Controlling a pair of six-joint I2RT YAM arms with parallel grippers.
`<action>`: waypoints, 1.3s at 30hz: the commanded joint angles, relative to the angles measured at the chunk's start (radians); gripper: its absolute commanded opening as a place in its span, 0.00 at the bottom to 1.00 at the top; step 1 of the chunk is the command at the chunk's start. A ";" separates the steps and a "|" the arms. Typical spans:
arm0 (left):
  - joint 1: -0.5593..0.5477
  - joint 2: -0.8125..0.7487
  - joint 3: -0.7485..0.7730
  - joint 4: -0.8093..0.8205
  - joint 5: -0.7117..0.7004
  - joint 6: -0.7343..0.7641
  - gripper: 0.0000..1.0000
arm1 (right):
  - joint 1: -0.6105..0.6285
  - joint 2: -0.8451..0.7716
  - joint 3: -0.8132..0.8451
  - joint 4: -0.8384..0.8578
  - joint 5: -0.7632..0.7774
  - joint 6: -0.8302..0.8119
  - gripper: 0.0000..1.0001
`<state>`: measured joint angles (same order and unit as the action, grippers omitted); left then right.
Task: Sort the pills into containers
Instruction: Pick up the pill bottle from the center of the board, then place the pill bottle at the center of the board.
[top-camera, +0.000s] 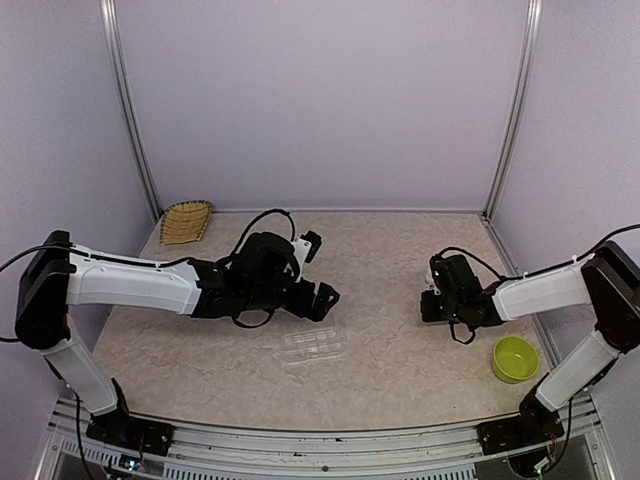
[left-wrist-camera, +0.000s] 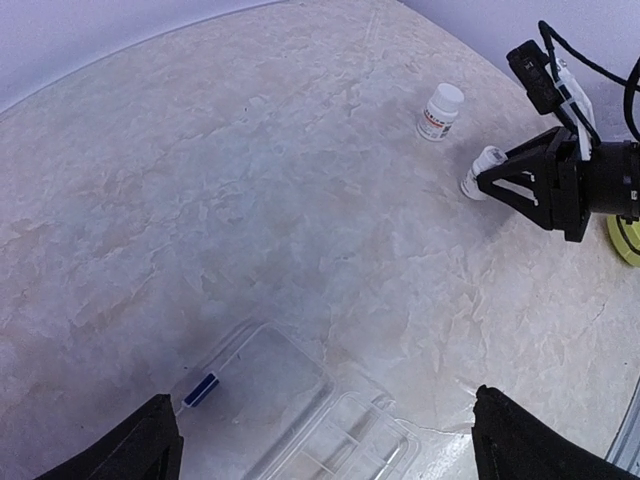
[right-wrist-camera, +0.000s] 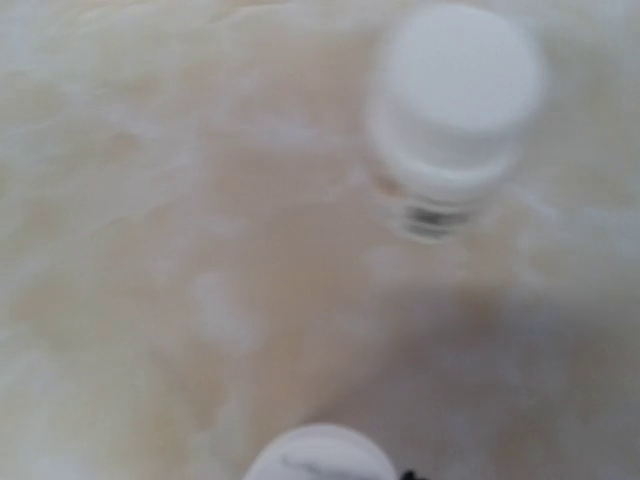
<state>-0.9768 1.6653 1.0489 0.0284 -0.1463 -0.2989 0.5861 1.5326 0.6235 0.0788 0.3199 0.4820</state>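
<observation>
Left wrist view: the clear organizer box (left-wrist-camera: 262, 395) lies flat, a lid panel with a blue tab beside its small cells (left-wrist-camera: 352, 440). The left gripper (left-wrist-camera: 325, 420) is directly over it, fingers spread wide and holding nothing. Bare tabletop (left-wrist-camera: 250, 180) stretches beyond the box. Well right of the box, the right gripper (left-wrist-camera: 515, 180) meets a white bottle (left-wrist-camera: 478, 172); its fingers are closed on it.

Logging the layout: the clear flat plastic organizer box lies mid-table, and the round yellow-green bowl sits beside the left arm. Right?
No. The round yellow-green bowl sits beside the right arm, as the top external view shows; the clear flat plastic organizer box does lie mid-table.
</observation>
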 joint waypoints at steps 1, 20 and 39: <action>-0.003 -0.038 -0.001 -0.032 -0.025 0.002 0.99 | 0.057 -0.051 0.018 0.014 -0.091 -0.093 0.22; -0.015 -0.090 -0.047 -0.044 -0.048 0.001 0.99 | 0.318 -0.074 -0.060 0.148 -0.280 -0.237 0.26; -0.028 -0.049 -0.030 -0.046 -0.050 0.006 0.99 | 0.400 0.002 -0.025 0.103 -0.258 -0.273 0.39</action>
<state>-0.9966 1.5929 0.9916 -0.0154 -0.1917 -0.2989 0.9726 1.5330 0.5762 0.1921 0.0517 0.2195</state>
